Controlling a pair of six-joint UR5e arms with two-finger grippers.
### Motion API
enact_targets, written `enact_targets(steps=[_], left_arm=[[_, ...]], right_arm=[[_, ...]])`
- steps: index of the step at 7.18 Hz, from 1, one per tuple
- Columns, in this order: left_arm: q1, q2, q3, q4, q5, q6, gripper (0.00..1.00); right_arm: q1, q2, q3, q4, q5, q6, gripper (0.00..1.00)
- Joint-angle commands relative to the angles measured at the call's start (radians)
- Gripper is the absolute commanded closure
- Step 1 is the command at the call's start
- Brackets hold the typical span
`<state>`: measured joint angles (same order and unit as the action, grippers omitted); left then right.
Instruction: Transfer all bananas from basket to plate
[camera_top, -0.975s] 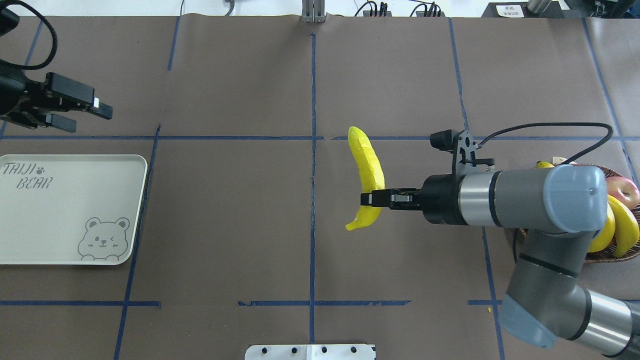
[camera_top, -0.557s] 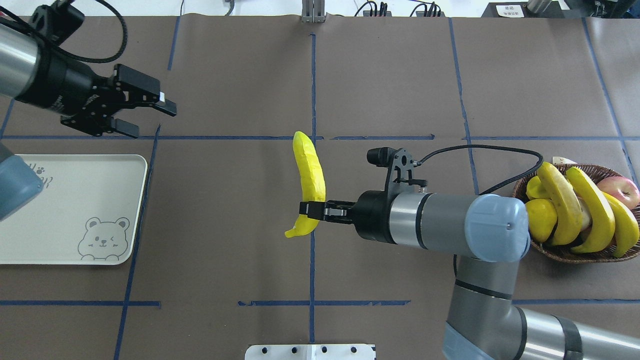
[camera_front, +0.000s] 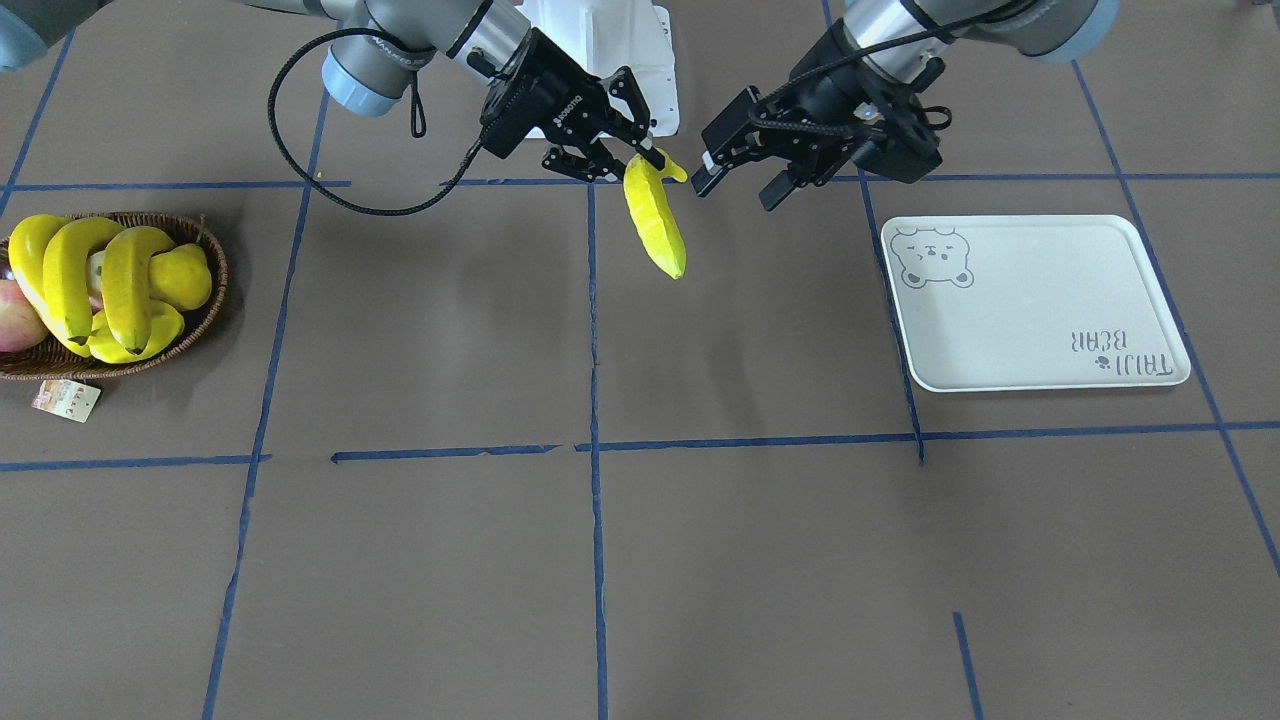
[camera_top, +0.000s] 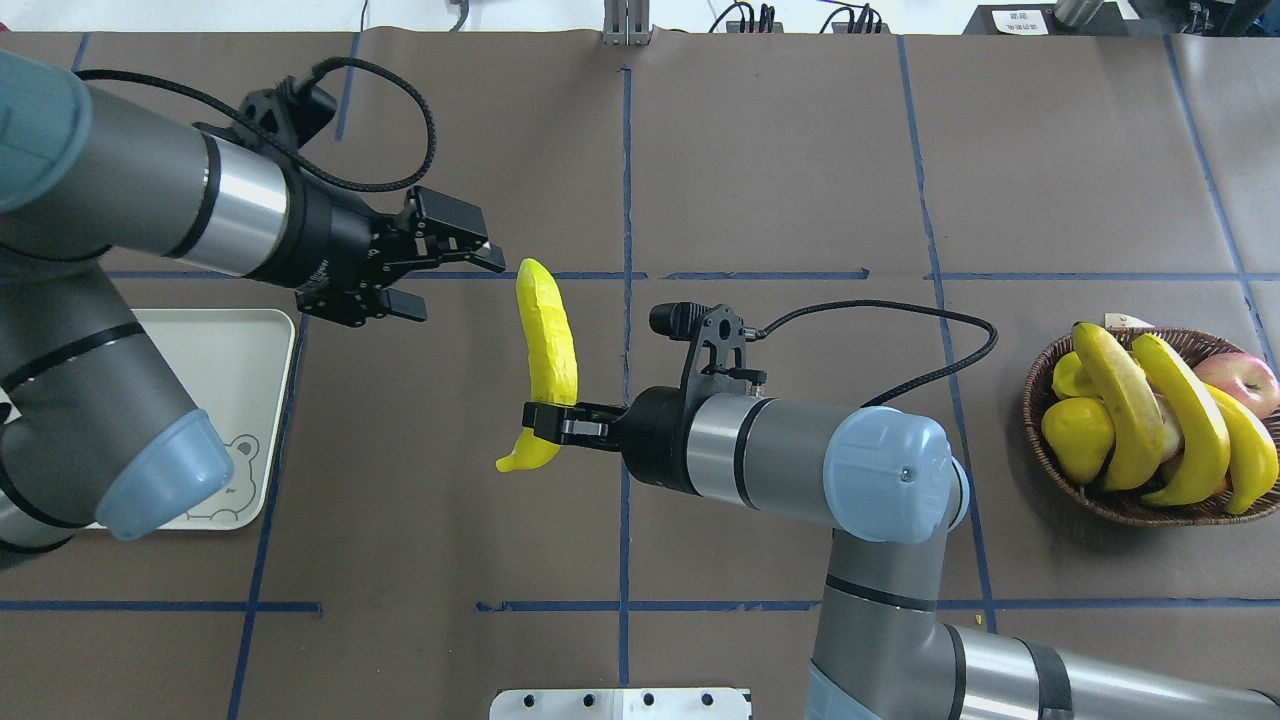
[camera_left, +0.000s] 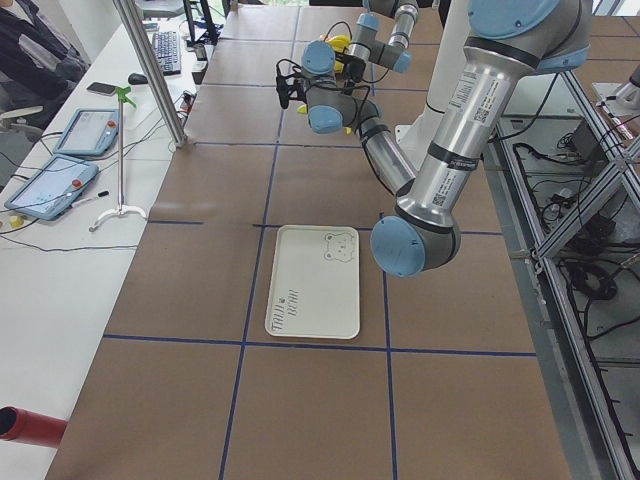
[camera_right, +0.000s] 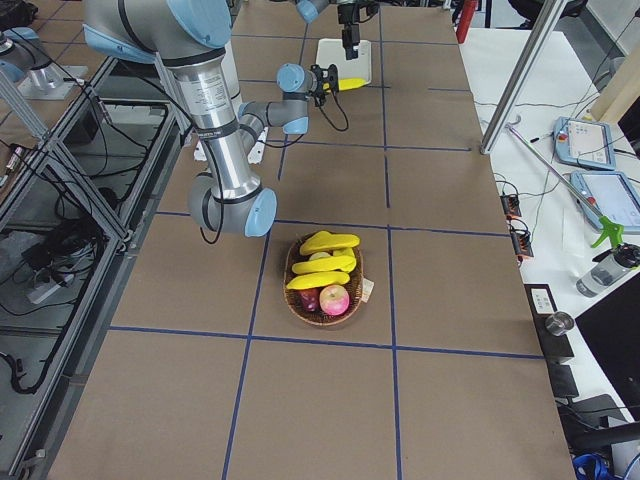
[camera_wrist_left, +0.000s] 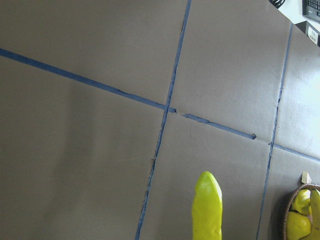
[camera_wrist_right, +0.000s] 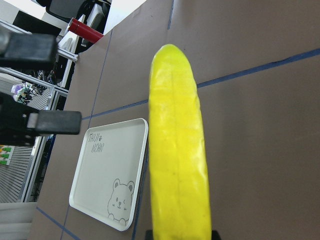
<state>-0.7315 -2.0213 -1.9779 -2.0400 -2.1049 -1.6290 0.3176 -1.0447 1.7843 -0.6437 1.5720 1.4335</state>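
My right gripper is shut on the lower part of one yellow banana and holds it above the table, just left of the centre tape line. It also shows in the front view and the right wrist view. My left gripper is open and empty, close to the banana's far end but apart from it. The off-white bear plate lies at the left, partly under the left arm. Three bananas lie in the wicker basket at the right.
The basket also holds a red apple and round yellow fruit. A paper tag lies beside the basket. A white mounting plate sits at the table's near edge. Blue tape lines cross the brown table.
My right arm has carried the banana left, from right of the centre line to just past it. My left arm has swung right from near the plate to the banana, still open.
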Motion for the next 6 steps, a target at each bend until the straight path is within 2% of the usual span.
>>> enact_targets(steps=[1,2,6], left_arm=[[0.072,-0.037,0.039,0.000,0.092,-0.011,0.00],[0.078,-0.039,0.048,0.000,0.097,-0.011,0.01],[0.095,-0.053,0.082,0.000,0.098,-0.012,0.18]], right_arm=[[-0.011,0.017,-0.003,-0.002,-0.013,0.017,0.98],[-0.012,0.017,-0.003,-0.001,-0.013,0.018,0.98],[-0.012,0.022,-0.003,-0.002,-0.013,0.016,0.97]])
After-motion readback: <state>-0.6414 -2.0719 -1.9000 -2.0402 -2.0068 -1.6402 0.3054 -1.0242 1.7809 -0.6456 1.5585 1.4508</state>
